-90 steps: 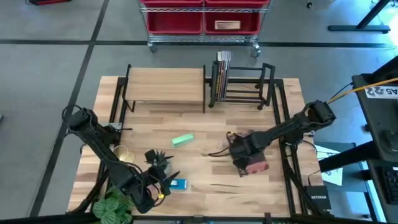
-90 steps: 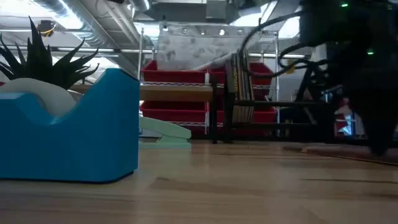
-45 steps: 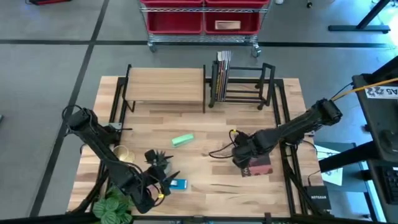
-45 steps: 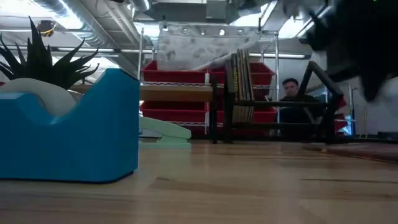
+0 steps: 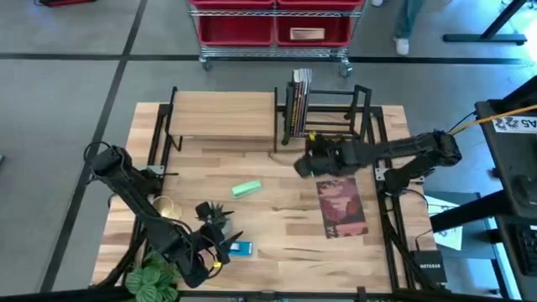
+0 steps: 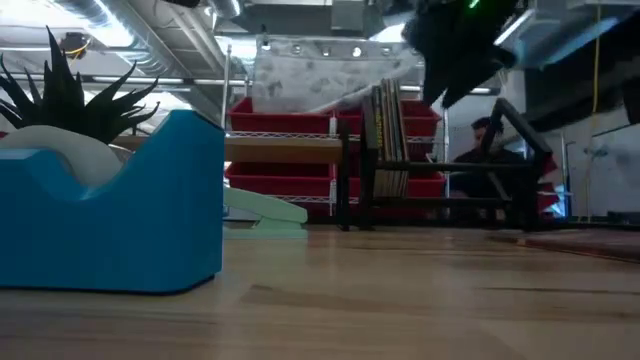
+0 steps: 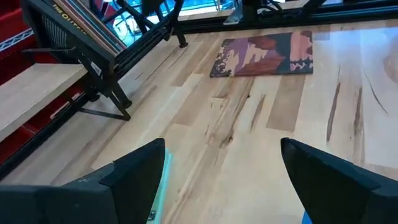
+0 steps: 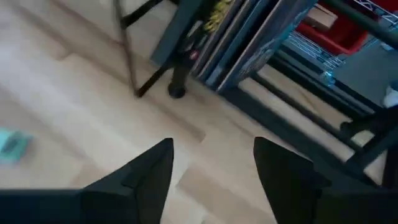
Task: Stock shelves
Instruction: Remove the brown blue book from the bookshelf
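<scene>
The right gripper (image 5: 304, 164) hovers just in front of the black book rack (image 5: 329, 111), fingers (image 8: 143, 171) spread apart and holding nothing. A reddish book (image 5: 341, 205) lies flat on the table (image 5: 277, 226) near it. The wood-topped shelf (image 5: 223, 114) stands beside the rack at the table's far edge. The left gripper (image 5: 220, 243) waits at the near-left corner, spread and empty, by a blue tape dispenser (image 5: 240, 248).

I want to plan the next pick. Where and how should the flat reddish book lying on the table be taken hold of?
The flat reddish book lies face up on the wooden table, so there is little to pinch from above. Probably best: the right gripper, fingers open, comes down on its long edge nearest the table's right side and works a finger beneath.
</scene>
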{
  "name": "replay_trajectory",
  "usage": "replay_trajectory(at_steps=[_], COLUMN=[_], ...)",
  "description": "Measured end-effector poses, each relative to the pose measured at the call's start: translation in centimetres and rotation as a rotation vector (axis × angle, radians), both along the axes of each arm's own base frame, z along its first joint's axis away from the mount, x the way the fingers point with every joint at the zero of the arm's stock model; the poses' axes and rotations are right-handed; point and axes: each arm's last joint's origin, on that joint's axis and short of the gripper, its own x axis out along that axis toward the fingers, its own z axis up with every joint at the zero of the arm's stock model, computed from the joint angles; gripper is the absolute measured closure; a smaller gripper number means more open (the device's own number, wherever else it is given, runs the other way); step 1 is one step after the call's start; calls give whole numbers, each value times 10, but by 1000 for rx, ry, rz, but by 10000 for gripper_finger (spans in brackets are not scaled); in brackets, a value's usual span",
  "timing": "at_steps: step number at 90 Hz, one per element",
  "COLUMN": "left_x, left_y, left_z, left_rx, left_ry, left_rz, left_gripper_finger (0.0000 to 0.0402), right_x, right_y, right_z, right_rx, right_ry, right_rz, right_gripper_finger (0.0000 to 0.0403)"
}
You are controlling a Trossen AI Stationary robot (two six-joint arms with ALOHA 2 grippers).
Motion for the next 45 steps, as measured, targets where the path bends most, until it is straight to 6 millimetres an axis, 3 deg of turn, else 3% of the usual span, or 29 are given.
replay_trajectory(at_steps=[23,45], left_x=[0,-4], left_y=[0,1], left_z=[0,-2], left_rx=[5,3], left_ry=[6,12], left_rz=[0,5], left_gripper_finger=[93,93], right_x=[0,0], right_y=[-58,-81], right_z=[2,-17], right_rx=[-30,-36], right_ry=[-5,-80], right_rz=[-96,-140], right_gripper_finger=[100,111])
